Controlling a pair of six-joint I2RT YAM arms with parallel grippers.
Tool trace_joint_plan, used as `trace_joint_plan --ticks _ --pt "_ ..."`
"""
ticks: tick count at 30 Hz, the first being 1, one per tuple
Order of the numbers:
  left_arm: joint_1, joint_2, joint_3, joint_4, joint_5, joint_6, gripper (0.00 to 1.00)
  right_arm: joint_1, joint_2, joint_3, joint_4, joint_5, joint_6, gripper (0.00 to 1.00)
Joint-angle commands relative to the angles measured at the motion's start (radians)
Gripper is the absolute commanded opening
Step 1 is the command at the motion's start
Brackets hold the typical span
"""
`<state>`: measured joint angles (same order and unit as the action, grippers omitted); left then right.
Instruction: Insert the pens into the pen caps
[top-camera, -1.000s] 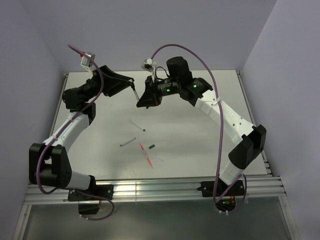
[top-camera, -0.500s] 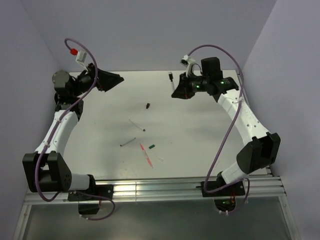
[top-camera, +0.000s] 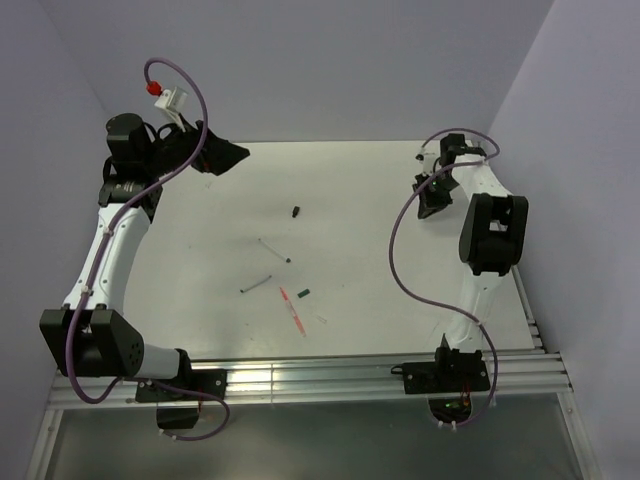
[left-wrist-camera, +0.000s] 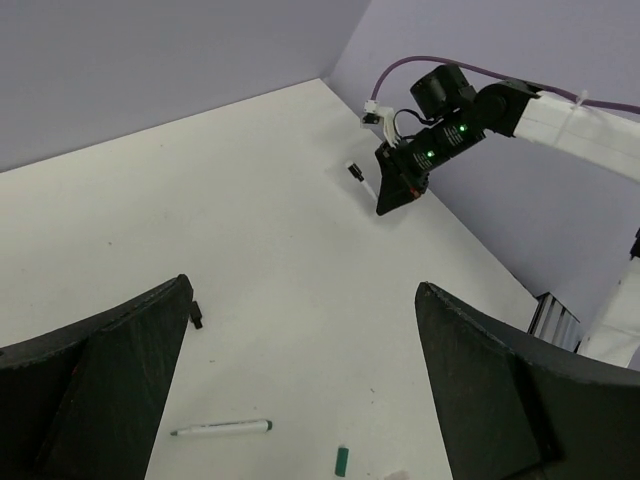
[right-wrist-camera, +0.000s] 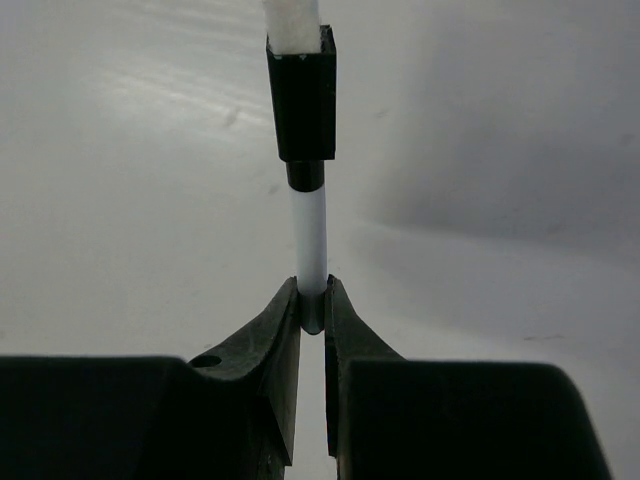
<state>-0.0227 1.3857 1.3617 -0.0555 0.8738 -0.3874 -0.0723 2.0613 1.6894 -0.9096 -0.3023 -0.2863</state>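
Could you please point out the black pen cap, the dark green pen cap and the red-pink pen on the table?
black pen cap (top-camera: 296, 211), top external view, middle of the stub.
dark green pen cap (top-camera: 303, 293), top external view, middle of the stub.
red-pink pen (top-camera: 293, 312), top external view, midway along its shaft.

a white table (top-camera: 360, 200) — lilac walls (top-camera: 330, 70) behind, a ribbed metal rail (top-camera: 320, 375) along its near edge.
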Motion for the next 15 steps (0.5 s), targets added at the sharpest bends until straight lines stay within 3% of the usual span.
trace_joint_plan --ticks 1,6,15 --pt "-0.006 0.001 -0.007 -0.01 -0.049 0.002 0.99 -0.03 0.061 0.157 -0.075 0.094 -0.042 0.0" --pt "-0.008 0.007 -0.027 -0.023 -0.041 0.031 0.99 -0.046 0.201 0.282 -0.117 0.147 -0.033 0.0" --pt "-0.006 0.021 -0.009 -0.067 -0.055 0.056 1.0 -0.076 0.22 0.19 -0.121 0.161 -0.022 0.0"
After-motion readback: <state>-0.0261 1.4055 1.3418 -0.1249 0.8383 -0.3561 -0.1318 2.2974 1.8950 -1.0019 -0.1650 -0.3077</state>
